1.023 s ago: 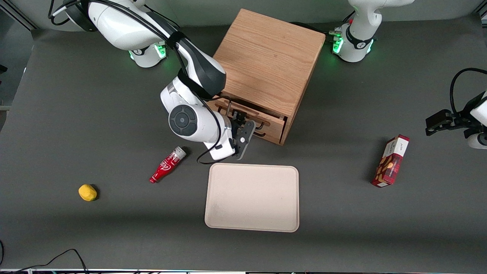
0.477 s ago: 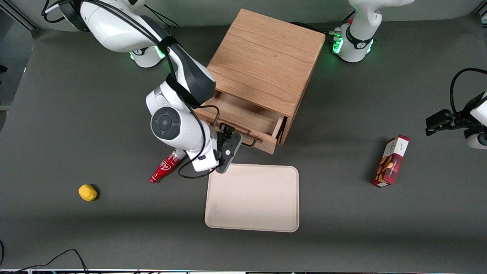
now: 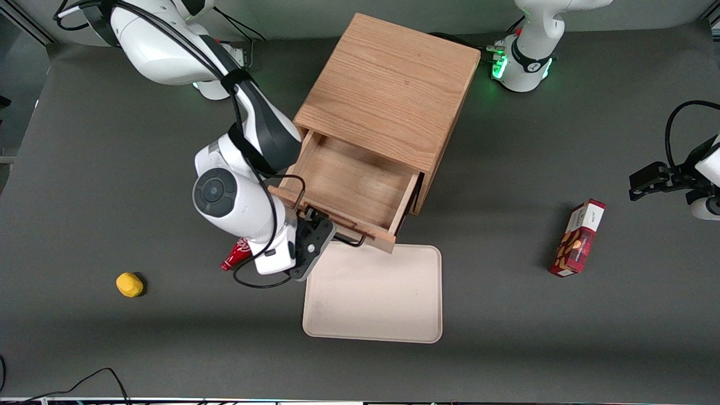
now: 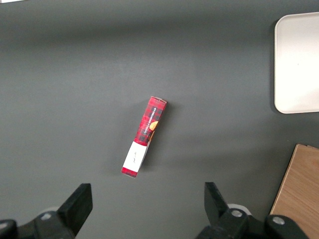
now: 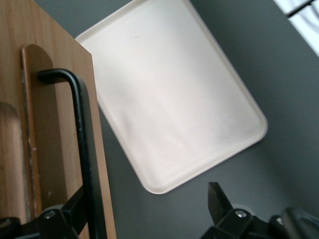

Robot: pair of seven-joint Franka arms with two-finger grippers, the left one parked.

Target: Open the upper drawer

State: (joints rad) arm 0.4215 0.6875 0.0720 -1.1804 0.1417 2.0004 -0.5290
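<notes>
Nearest the front edge of the dark grey tabletop (image 3: 112, 349): flat cream rectangular plastic tray (image 3: 372, 292), roughly mid-table. Small yellow lemon-like fruit (image 3: 129, 284) well off toward the working arm's end. Red-and-white rectangular snack box (image 3: 577, 238) lying toward the parked arm's end, also seen in the left wrist view (image 4: 143, 136).

Just farther from the camera than the tray: small red plastic cola bottle (image 3: 233, 256) lying on its side, mostly hidden by the white right arm (image 3: 225, 197).

The right arm's black two-finger gripper (image 3: 313, 223) sits at the thin black metal bar handle (image 3: 347, 241) of the light oak upper drawer (image 3: 351, 194), at the handle's end toward the working arm. In the right wrist view the handle bar (image 5: 82, 144) runs down between the fingers (image 5: 219, 201), which stand wide apart around it; one finger close beside the bar, the other well clear. Cannot tell whether either pad touches the bar.

Upper drawer is pulled well out of the light oak wooden cabinet (image 3: 388, 90), shallow tray body exposed, inside bare wood. Its front edge overhangs the tray's rim nearest the cabinet. Cabinet stands mid-table near the rear edge, turned at an angle to the table edges.
</notes>
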